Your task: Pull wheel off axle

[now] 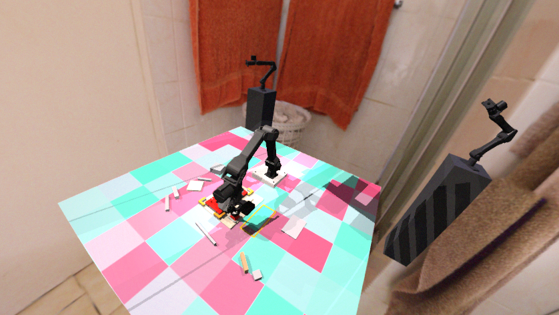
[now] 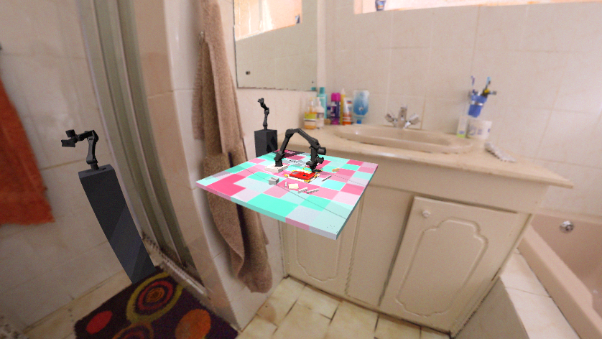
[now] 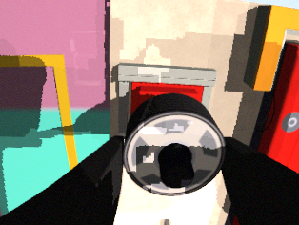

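From the left, I saw one yellow-outlined marked area point(image 3: 56, 109), near the middle of the counter, waiting just beside the one beige fixture plate point(image 3: 171, 39). There the one wheel point(image 3: 173, 151) sat on its upright axle, and my gripper point(image 3: 171, 146) had clenched on its rim, I judged so that I could pull it straight up.

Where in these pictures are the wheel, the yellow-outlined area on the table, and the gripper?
wheel point(image 3: 145, 153): wrist view, on its pale face left of the dark centre hole.
marked area point(image 1: 263, 205): top view, on the yellow outline's far edge.
gripper point(image 3: 173, 159): wrist view, midway between the dark fingers, shut on the wheel.
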You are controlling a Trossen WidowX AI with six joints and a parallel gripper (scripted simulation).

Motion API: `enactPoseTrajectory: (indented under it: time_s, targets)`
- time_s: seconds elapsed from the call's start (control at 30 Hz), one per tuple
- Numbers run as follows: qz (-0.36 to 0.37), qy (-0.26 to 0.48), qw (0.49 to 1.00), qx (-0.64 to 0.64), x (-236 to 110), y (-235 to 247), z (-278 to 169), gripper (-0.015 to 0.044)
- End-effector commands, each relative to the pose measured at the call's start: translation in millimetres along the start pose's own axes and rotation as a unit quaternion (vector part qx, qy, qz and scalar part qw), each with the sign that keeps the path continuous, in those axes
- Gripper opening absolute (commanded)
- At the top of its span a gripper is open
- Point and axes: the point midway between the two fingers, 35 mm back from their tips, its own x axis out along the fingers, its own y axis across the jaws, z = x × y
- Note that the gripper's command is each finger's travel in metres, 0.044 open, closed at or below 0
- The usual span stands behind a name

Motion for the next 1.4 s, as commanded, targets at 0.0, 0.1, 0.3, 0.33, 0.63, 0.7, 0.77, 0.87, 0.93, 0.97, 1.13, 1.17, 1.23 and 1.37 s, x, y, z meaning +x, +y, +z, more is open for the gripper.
enactPoseTrajectory:
  time_s: [0.0, 0.1, 0.3, 0.33, 0.63, 0.7, 0.77, 0.87, 0.93, 0.97, 1.13, 1.17, 1.23, 1.37]
  targets:
    - [0.000, -0.001, 1.000, 0.000, -3, 0, 0, 0.0000]
    - [0.000, -0.001, 1.000, 0.000, -4, 0, 0, 0.0000]
    - [0.000, -0.001, 1.000, 0.000, -6, 0, 0, 0.0000]
    - [0.000, -0.001, 1.000, 0.000, -6, 0, 0, 0.0000]
    - [0.001, -0.001, 1.000, -0.001, -9, 0, 0, 0.0000]
    - [0.001, -0.001, 1.000, -0.001, -10, 0, 0, 0.0000]
    - [0.001, -0.002, 1.000, -0.001, -10, 0, 0, 0.0000]
    - [0.001, -0.002, 1.000, -0.001, -11, 0, 0, 0.0000]
    - [0.001, -0.002, 1.000, -0.001, -12, 0, 0, 0.0000]
    - [0.001, -0.002, 1.000, -0.001, -12, 0, 0, 0.0000]
    - [0.001, -0.002, 1.000, -0.001, -14, 0, 0, 0.0000]
    - [0.001, -0.002, 1.000, -0.001, -14, 0, 0, 0.0000]
    - [0.001, -0.002, 1.000, -0.001, -15, 0, 0, 0.0000]
    - [0.001, -0.002, 1.000, -0.001, -16, 0, 0, 0.0000]
